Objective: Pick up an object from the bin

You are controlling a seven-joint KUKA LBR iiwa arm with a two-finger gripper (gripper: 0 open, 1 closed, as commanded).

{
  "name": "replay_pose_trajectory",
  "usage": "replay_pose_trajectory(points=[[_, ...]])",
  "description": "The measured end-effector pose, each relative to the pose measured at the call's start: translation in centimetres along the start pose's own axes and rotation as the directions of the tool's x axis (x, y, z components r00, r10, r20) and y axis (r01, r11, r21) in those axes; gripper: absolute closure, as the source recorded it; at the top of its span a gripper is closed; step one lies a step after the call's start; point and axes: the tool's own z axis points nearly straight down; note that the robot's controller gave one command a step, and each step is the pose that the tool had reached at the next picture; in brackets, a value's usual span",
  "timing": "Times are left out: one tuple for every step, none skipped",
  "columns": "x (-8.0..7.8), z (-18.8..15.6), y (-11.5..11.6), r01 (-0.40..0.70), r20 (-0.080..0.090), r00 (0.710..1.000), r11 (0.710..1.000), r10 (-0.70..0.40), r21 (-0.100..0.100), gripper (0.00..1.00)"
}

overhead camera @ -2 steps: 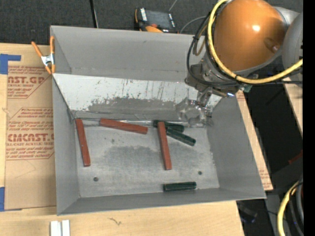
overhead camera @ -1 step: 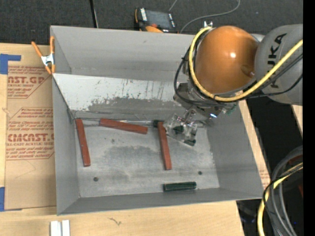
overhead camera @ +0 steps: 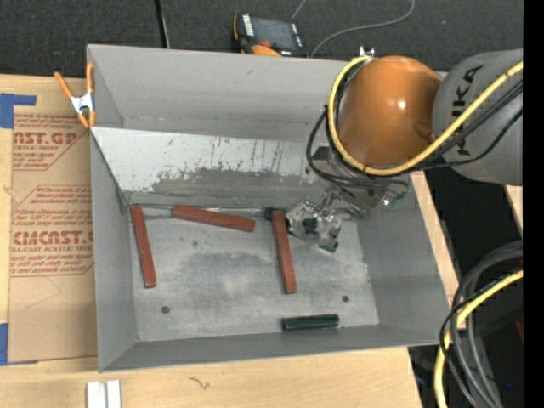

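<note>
Grey metal bin (overhead camera: 212,92), arm (overhead camera: 484,117) comes in from the right w/ a round orange cover (overhead camera: 387,113) on the wrist and yellow-black cables (overhead camera: 340,92) looped round it. Claw (overhead camera: 319,230) hangs below the cover, low over the bin floor, right-of-centre, towards the back wall. Can't tell if the claw is open or closed: its tip is a small jumble of metal parts from this angle.

Nearest thing: right stick (overhead camera: 284,257), red-brown, thin, flat, lying on the floor approx. front-to-back, slightly slanted. Its upper end is just beside the claw, on the claw's left; can't tell if they touch.

Other things on the floor:
- middle stick (overhead camera: 214,219), same red-brown kind, lying almost crosswise near the back wall, left of the claw, apart from it.
- left stick (overhead camera: 143,246), same kind, lying front-to-back by the left wall, well apart from the claw.
- dark bar (overhead camera: 310,322), short, blackish-green, lying crosswise by the front wall, below the right stick's lower end, not touching it.

All four lie flat and separate, no heap.
</note>
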Motion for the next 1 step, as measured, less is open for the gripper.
replay_pose_trajectory(points=[[-0.07, -0.1, 0.01, 0.0, 0.002, 1.0, 1.0, 0.0, 0.001, 0.0]])
